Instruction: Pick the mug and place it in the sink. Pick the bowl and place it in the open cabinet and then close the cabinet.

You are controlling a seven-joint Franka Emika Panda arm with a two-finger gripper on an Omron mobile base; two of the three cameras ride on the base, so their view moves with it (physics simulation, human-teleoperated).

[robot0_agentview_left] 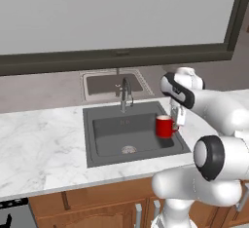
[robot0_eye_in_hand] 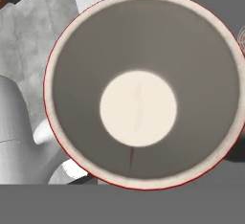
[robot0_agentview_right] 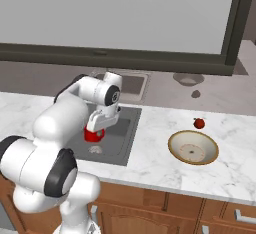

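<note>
I have the mug point(robot0_agentview_left: 165, 126) held upright in the air over the right part of the sink point(robot0_agentview_left: 104, 146), its red body hanging above the basin floor rather than resting on it. From the hand camera I look straight down into the mug point(robot0_eye_in_hand: 139, 108): a pale rim with a thin red edge, grey inner wall and a cream round bottom. The gripper point(robot0_agentview_left: 178, 120) comes down from above at the mug's right side and is closed narrow on it, clamped at the rim or handle side; I cannot tell which. In the right base view the mug point(robot0_agentview_right: 93, 134) hangs just under the gripper point(robot0_agentview_right: 98, 123), above the drain point(robot0_agentview_right: 94, 149). The faucet point(robot0_agentview_left: 124, 94) stands at the far edge of the sink, left of the mug. The bowl point(robot0_agentview_right: 193, 148) sits on the marble counter point(robot0_agentview_right: 150, 163) well to the right of the sink, upright, with a small red fruit point(robot0_agentview_right: 199, 123) just beyond it on the far side.
</note>
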